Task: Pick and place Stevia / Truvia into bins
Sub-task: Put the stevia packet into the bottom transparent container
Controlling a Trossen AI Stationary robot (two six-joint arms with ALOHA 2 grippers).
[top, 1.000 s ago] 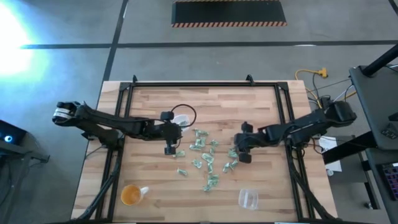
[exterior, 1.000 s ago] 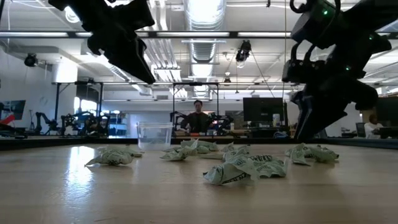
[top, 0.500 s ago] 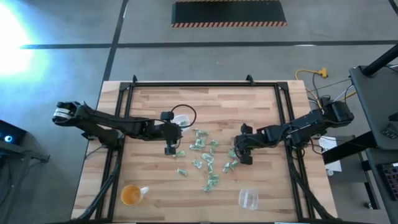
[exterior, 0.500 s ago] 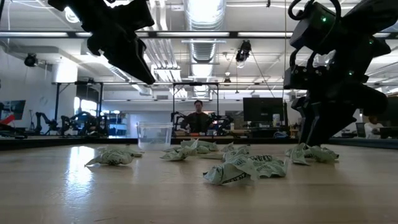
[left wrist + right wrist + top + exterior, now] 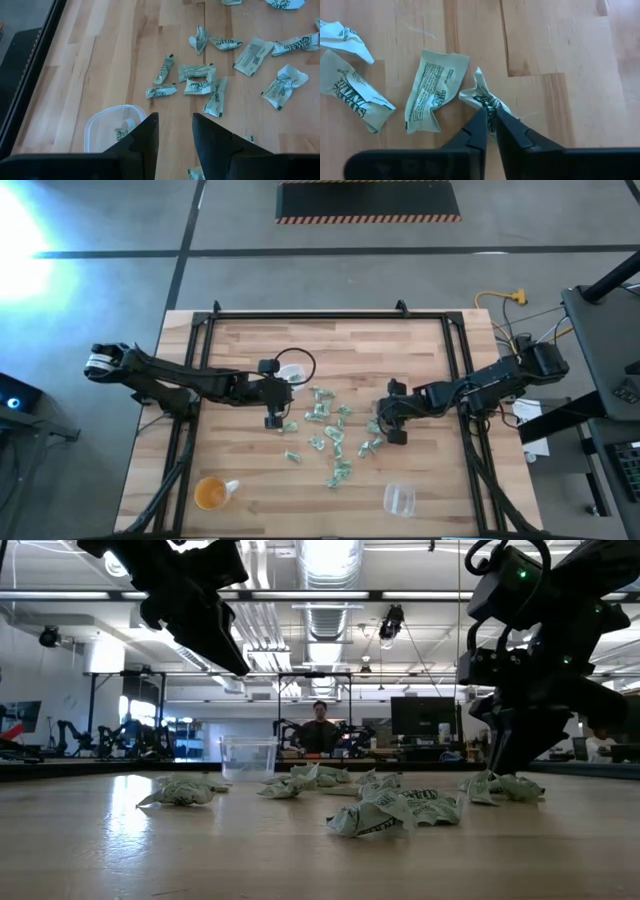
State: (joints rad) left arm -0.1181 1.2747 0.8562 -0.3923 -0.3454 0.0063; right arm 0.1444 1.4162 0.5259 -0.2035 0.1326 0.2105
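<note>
Several pale green and white Stevia packets (image 5: 335,435) lie scattered flat on the wooden table's middle. My right gripper (image 5: 391,427) is down at the pile's right edge, shut on one crumpled packet (image 5: 482,97). My left gripper (image 5: 272,418) hangs open above the pile's left edge (image 5: 172,135), touching nothing. One clear bin (image 5: 290,373) stands just beyond it, with a packet lying inside (image 5: 121,134). The other clear bin (image 5: 400,498) stands near the table's near edge. My right gripper pinches the crumpled packet by its twisted end (image 5: 487,106) between the two fingertips (image 5: 480,122), coming from above and pointing down. The packet still lies on the table (image 5: 500,787).
An orange-tinted round cup (image 5: 211,493) stands at the near left corner. A flat packet (image 5: 432,90) and another (image 5: 355,97) lie close beside the pinched one. A black frame (image 5: 330,317) borders the table. A person (image 5: 320,730) is far off in the room.
My right gripper has come down onto the packets at the pile's right edge and shifted slightly toward the table's near edge. The packets lie as before.
</note>
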